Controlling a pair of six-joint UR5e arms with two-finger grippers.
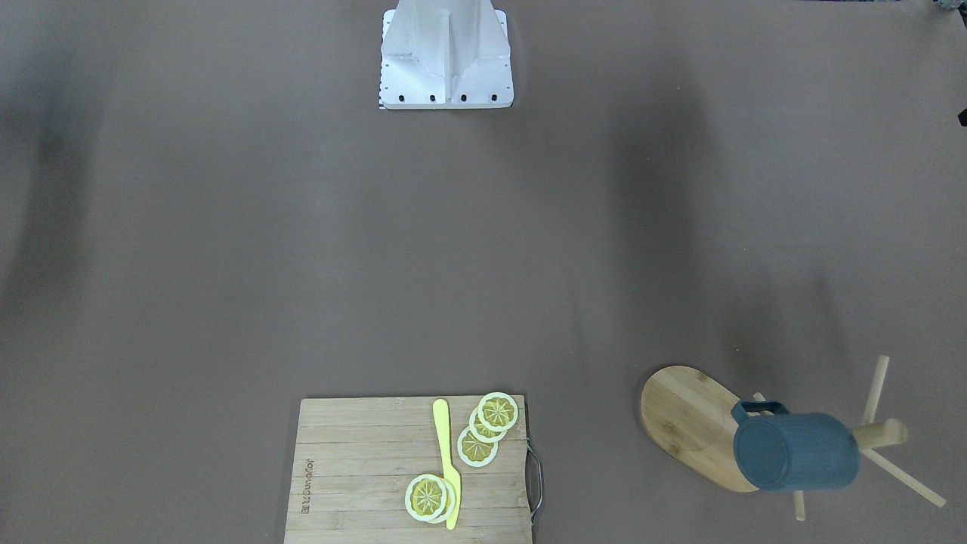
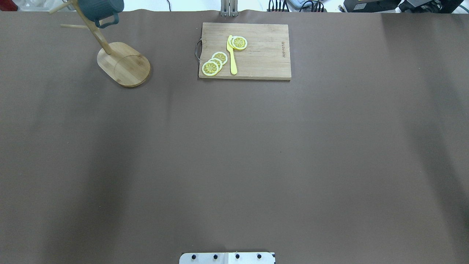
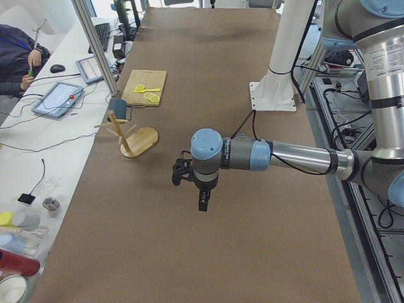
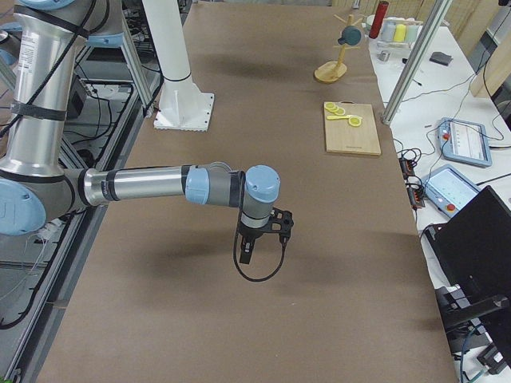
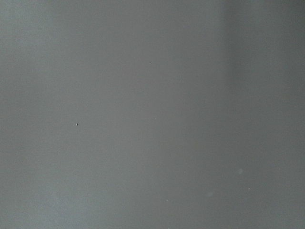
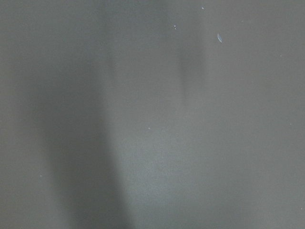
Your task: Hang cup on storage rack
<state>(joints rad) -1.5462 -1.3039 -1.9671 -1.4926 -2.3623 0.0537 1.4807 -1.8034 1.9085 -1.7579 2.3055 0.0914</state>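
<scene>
The dark slate-blue cup (image 1: 797, 452) sits with its mouth over a peg of the bamboo storage rack (image 1: 684, 415), near the table's far left corner in the overhead view (image 2: 100, 9). The rack's oval base (image 2: 124, 66) rests flat on the table. My left gripper (image 3: 202, 203) shows only in the exterior left view, above mid-table and well away from the rack (image 3: 140, 142). My right gripper (image 4: 245, 254) shows only in the exterior right view, far from the cup (image 4: 349, 35). I cannot tell whether either is open or shut. Both wrist views show only bare table.
A rectangular wooden cutting board (image 2: 263, 55) at the table's far edge holds lemon slices (image 2: 214, 63) and a yellow knife (image 2: 232, 55). The white robot pedestal (image 1: 446, 57) stands at the near edge. Operators' desks run along the far side.
</scene>
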